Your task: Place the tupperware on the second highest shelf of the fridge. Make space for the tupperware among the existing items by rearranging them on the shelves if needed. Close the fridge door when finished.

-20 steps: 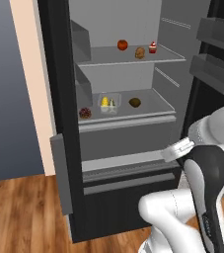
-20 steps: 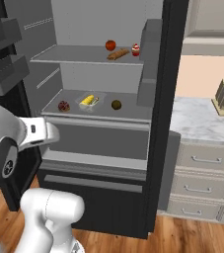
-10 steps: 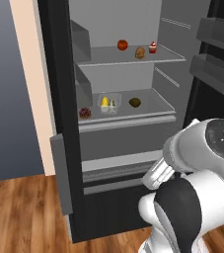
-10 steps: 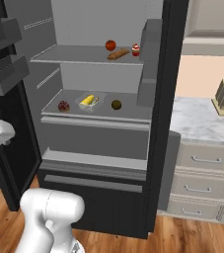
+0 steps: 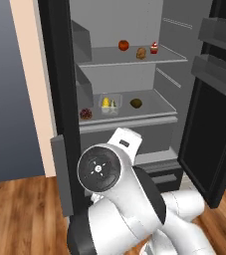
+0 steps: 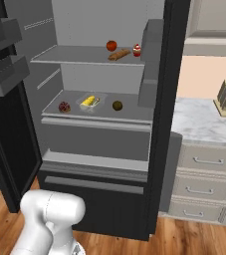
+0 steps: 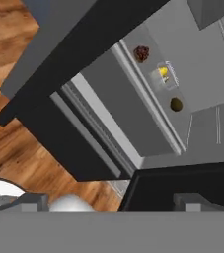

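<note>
Fridge (image 6: 159,124) doors open, tupperware (image 5: 110,103) on the second highest shelf (image 5: 129,119), our gripper's jaws spread with nothing between them.

In the left base view we see the tupperware at frame centre, between a dark red fruit (image 5: 85,113) to its left and a brownish-green round fruit (image 5: 136,103) to its right, all three apart from one another. On the shelf above, toward the upper centre, sit a red tomato (image 5: 123,45), a bread roll (image 5: 141,53) and a red-topped cupcake (image 5: 154,48). In the hand view the same shelf runs tilted through the upper right, and the gripper (image 7: 111,201) sits at the bottom edge, well away from the shelf. The wood floor (image 7: 15,143) fills the left side there.
</note>
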Robot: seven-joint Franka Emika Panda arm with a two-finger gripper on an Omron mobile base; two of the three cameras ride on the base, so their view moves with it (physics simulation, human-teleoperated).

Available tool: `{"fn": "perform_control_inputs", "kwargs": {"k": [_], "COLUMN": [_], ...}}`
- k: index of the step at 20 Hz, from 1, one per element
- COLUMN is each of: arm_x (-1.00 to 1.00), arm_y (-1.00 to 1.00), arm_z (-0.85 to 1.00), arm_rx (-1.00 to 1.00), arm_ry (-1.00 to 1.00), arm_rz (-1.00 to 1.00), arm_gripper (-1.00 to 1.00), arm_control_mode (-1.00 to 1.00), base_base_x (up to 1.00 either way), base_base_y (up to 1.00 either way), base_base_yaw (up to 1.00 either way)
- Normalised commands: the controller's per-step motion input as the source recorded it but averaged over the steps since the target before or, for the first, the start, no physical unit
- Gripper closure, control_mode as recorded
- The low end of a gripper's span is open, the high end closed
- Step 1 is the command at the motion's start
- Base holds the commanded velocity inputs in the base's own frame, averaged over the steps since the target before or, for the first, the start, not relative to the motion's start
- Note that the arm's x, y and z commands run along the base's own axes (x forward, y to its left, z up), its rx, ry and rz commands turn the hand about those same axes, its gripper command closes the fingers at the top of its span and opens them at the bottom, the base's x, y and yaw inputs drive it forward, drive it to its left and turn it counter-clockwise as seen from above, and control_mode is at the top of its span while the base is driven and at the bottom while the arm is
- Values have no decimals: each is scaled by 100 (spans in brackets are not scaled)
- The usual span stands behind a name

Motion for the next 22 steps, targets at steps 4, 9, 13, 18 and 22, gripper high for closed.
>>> {"fn": "perform_control_inputs", "kwargs": {"k": [4, 9, 13, 18, 22], "arm_x": [59, 54, 55, 46, 21], "arm_y": [100, 100, 100, 77, 9], "arm_z": [-11, -21, -22, -27, -39], "arm_rx": [-31, -32, -28, -25, -12], "arm_ry": [8, 7, 7, 5, 0], "arm_rz": [0, 0, 0, -6, -26], "arm_gripper": [-100, -100, -100, -100, -100], "arm_control_mode": [-100, -100, -100, -100, -100], "base_base_x": [0, 0, 0, 0, 0], "base_base_y": [0, 0, 0, 0, 0], "base_base_yaw": [0, 0, 0, 0, 0]}}
